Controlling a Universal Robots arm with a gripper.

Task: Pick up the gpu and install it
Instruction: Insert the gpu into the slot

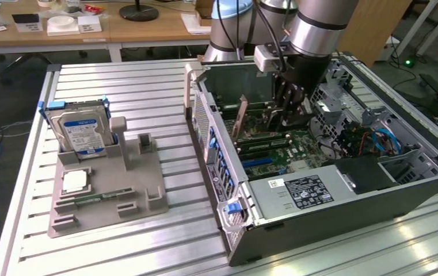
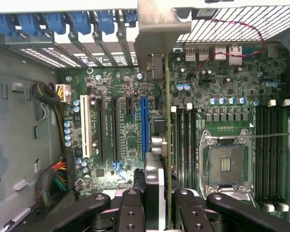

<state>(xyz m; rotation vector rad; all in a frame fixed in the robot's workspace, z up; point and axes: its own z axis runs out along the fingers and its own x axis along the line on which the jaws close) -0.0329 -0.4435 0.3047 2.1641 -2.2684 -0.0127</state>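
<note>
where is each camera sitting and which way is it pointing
Exterior view: off the arm, raised, looking down across the slatted metal table at the open grey computer case; the silver robot arm reaches in from above.
Wrist view: on the wrist, looking down past the black gripper onto the green motherboard.
Shared: the gripper shut on the thin green gpu card, which stands on edge over the motherboard.

The thin green circuit-board gpu [image 2: 154, 48] has a dull silver metal bracket. The black metal pincer [image 2: 157, 203] contrasts with the green motherboard [image 2: 232, 101], which bears one long blue slot [image 2: 144, 125] and one white slot [image 2: 85, 125]. The boxy silver hard drive [image 1: 84, 129] carries a blue-and-white label. The silver aluminium tabletop [image 1: 149, 86] is ribbed with parallel grooves.
</note>
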